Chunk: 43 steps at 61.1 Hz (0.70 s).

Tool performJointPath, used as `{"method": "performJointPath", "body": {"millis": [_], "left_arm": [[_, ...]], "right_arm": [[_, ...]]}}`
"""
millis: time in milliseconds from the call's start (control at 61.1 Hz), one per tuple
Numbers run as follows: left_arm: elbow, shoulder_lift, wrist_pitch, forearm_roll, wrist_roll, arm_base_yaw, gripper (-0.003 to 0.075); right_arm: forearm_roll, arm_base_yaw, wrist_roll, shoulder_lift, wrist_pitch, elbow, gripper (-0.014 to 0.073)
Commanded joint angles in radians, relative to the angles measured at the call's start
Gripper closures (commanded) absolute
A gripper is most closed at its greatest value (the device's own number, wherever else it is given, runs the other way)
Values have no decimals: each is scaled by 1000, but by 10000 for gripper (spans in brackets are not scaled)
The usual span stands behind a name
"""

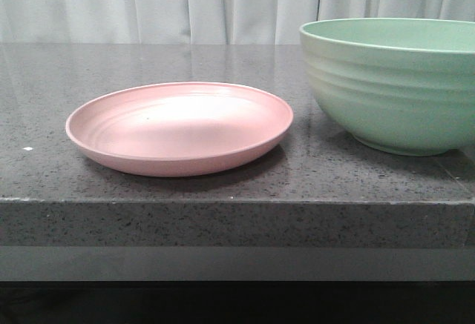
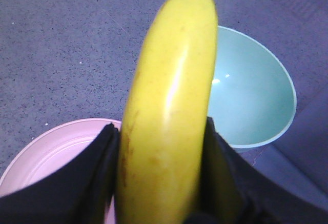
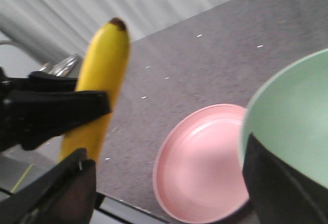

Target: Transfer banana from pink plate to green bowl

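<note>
Front view: pink plate point(image 1: 179, 128) sits left of centre on the dark speckled worktop point(image 1: 44, 94), close to the worktop's near edge; plate surface bare. Green bowl point(image 1: 393, 83) stands just right of the plate, narrow gap between their rims, not touching; the bowl's right side is cut off by the frame. The bowl is much taller than the plate. Open worktop left of the plate and behind both dishes up to the pale curtain point(image 1: 148, 5). No arm shows in this view. Left wrist view: the left hand point(image 2: 164, 183) is clenched on the banana point(image 2: 171, 106), black fingers point(image 2: 100, 172) pressed on both sides of its lower half, the fruit standing up out of the grip with its dark tip at the far end. The banana is held in the air above the dishes, with the plate's rim and the bowl's open mouth visible below it, bowl inside bare. Right wrist view: same banana, upright in the left hand's black fingers, off to the side of the plate over the worktop's edge. The right hand point(image 3: 169, 193) has its fingers spread wide, nothing between them, bowl rim close by one finger.
</note>
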Motion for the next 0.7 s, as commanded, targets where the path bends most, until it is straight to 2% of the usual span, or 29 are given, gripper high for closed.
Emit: {"method": "performJointPath", "body": {"millis": [0, 131, 328, 688], "left_arm": [[-35, -29, -74, -19, -1, -9, 711], [-35, -29, -74, -19, -1, -9, 711], [-35, -29, -74, -19, -1, -9, 711], [-35, -29, -74, -19, -1, -9, 711]], "right_arm": [[168, 53, -137, 81, -61, -83, -8], [336, 86, -283, 202, -40, -163, -8], [487, 86, -422, 348, 18, -274, -8], [511, 86, -439, 528, 152, -423, -3]]}}
